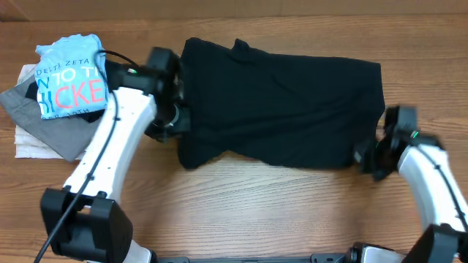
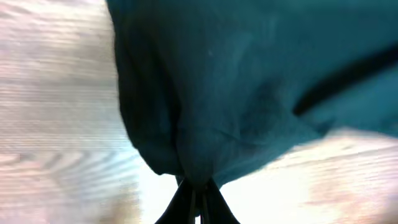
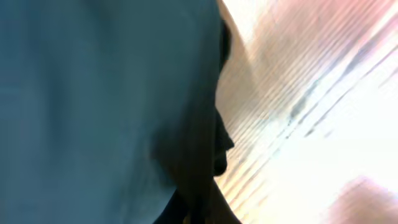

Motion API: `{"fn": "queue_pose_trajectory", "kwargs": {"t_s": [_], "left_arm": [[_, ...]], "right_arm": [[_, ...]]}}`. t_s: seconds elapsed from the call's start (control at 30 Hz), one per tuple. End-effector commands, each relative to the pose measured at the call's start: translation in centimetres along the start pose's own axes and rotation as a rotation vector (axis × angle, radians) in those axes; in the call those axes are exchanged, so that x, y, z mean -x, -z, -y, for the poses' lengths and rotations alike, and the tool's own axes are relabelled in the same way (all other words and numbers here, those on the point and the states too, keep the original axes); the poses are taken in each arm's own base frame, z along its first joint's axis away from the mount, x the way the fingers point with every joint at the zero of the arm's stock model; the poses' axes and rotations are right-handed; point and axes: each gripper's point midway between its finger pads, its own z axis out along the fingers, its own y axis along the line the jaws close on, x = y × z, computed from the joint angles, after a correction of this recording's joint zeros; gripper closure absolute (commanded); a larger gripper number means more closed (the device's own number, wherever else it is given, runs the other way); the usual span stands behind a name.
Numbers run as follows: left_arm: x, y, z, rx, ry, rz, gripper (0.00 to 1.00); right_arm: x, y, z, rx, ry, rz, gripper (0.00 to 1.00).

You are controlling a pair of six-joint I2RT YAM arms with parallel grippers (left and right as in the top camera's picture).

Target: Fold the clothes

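A T-shirt (image 1: 285, 102) lies spread across the middle of the table (image 1: 241, 212), reaching from just left of centre to well toward the right, nearer the far edge than the near one. The left gripper (image 1: 178, 120) sits at its left edge with a fold of cloth pinched between its closed fingers (image 2: 186, 202), and the left arm (image 1: 110, 146) runs back to the near-left corner. The right gripper (image 1: 365, 157) is at the T-shirt's near-right corner, its jaws closed, apparently on the hem, though the wrist view is too blurred to be sure. The right arm (image 1: 431, 183) lies beyond it to the right. At the table's far-left end, well apart from the T-shirt, a pile of garments (image 1: 36, 131) lies flat with a second shirt (image 1: 71, 77) on top.
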Motion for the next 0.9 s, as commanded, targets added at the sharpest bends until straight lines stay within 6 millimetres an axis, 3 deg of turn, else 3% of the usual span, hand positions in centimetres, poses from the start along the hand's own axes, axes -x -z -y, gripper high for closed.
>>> {"fn": "queue_pose_trajectory", "kwargs": {"t_s": [0.0, 0.13, 0.23, 0.43, 0.57, 0.73, 0.87], "left_arm": [[3.1, 7.8, 0.6, -0.136, -0.048, 0.231, 0.96], [4.2, 14.3, 0.2, -0.180, -0.043, 0.419, 0.96], [3.9, 19.2, 0.0, -0.213, -0.044, 0.556, 0.96], [0.7, 27.8, 1.1, -0.334, -0.096, 0.777, 0.96], [-2.2, 32.6, 0.6, -0.324, -0.107, 0.931, 0.96], [-4.1, 35.7, -0.3, -0.282, -0.099, 1.062, 0.96], [-3.1, 35.4, -0.5, -0.274, -0.092, 1.053, 0.96]], "right_arm": [[4.8, 8.5, -4.5, 0.093, 0.148, 0.213, 0.96], [6.1, 16.0, -6.6, 0.158, 0.205, 0.314, 0.96], [6.3, 20.9, -7.0, 0.193, 0.240, 0.382, 0.96], [5.4, 27.6, -6.9, 0.237, 0.287, 0.478, 0.96], [5.0, 31.0, -6.1, 0.243, 0.277, 0.565, 0.96], [4.6, 33.8, -5.8, 0.266, 0.321, 0.641, 0.96], [4.8, 34.0, -6.7, 0.277, 0.384, 0.651, 0.96]]}}
